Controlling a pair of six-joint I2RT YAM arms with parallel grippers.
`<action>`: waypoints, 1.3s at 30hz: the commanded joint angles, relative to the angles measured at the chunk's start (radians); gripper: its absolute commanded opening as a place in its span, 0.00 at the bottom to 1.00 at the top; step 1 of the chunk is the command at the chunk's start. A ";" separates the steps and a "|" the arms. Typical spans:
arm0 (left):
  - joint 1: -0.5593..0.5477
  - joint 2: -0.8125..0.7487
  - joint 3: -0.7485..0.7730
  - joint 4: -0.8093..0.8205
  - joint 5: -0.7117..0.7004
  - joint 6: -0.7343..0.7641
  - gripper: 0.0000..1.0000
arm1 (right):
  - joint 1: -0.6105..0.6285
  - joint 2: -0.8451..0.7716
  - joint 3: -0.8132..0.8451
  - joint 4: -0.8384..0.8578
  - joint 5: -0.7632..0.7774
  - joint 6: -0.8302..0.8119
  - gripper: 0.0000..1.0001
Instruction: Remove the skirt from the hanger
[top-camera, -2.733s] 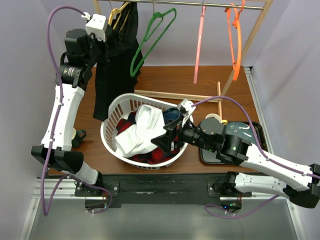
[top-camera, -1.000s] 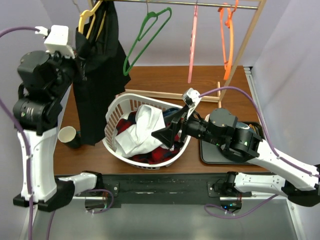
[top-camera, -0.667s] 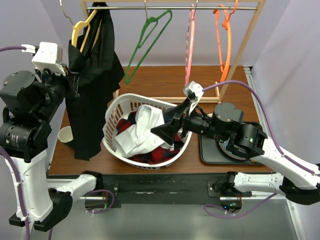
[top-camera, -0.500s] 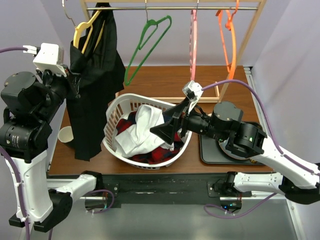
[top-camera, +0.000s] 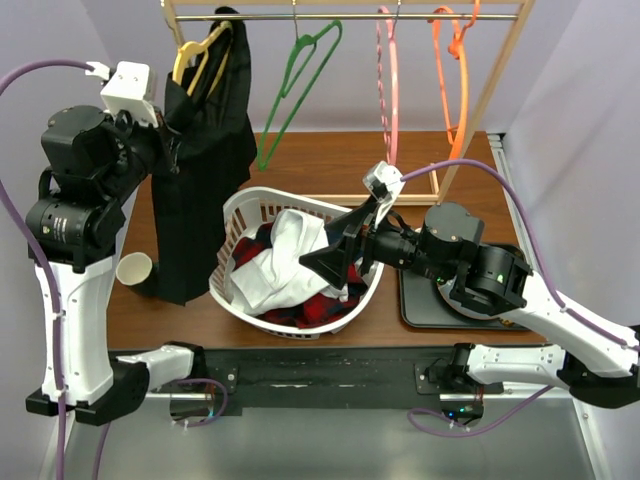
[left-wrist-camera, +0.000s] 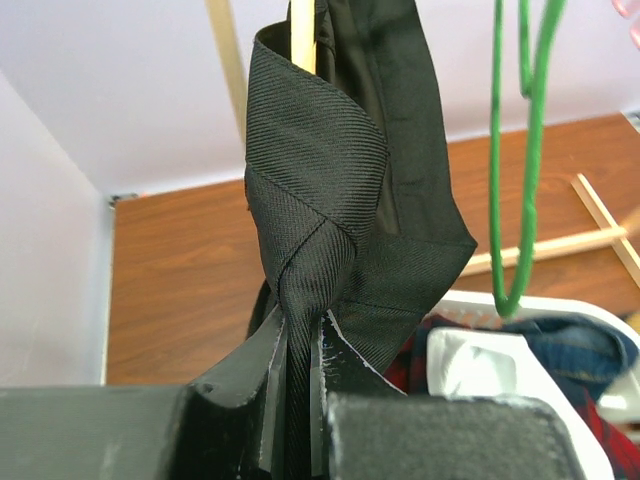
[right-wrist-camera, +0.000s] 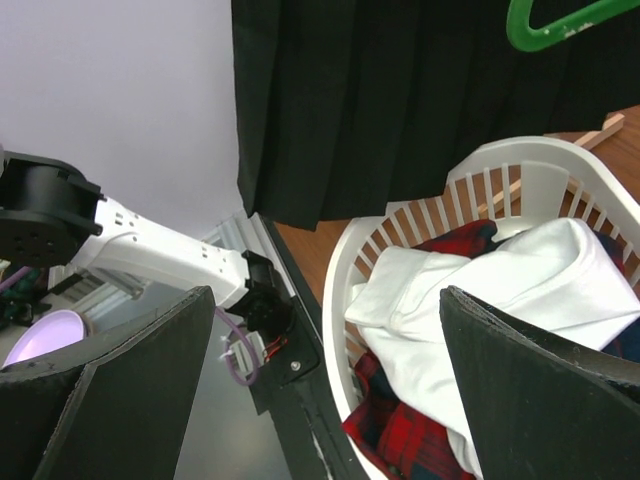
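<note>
A black skirt (top-camera: 200, 180) hangs from a yellow hanger (top-camera: 203, 52) at the left end of the rail (top-camera: 340, 16). My left gripper (top-camera: 166, 150) is shut on a bunched fold of the skirt's upper edge. In the left wrist view the fabric (left-wrist-camera: 330, 200) is pinched between the jaws of that gripper (left-wrist-camera: 298, 400), with the hanger (left-wrist-camera: 303, 30) above. My right gripper (top-camera: 335, 262) is open and empty over the white laundry basket (top-camera: 232, 215). In the right wrist view, the right gripper (right-wrist-camera: 325, 390) faces the basket, with the skirt (right-wrist-camera: 400, 100) behind.
The basket holds a white garment (top-camera: 285, 260) and red plaid clothes (top-camera: 320, 305). Green (top-camera: 300, 80), pink (top-camera: 390, 90) and orange (top-camera: 455, 70) hangers hang empty on the rail. A paper cup (top-camera: 133, 270) stands left of the skirt. A black tray (top-camera: 420, 305) lies under the right arm.
My left arm has moved to the left, still gripping the skirt. The skirt and yellow hanger swung left along the rail. My right gripper has stayed open over the basket.
</note>
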 joint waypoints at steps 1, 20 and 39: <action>0.003 -0.080 -0.025 0.047 0.112 -0.022 0.00 | 0.002 -0.026 0.007 -0.003 0.037 -0.030 0.98; 0.003 -0.373 -0.188 0.093 0.091 0.041 0.00 | 0.002 0.006 0.071 -0.075 0.057 -0.055 0.99; 0.002 -0.391 0.082 0.276 0.385 -0.016 0.00 | 0.004 0.072 0.484 0.009 -0.008 -0.165 0.98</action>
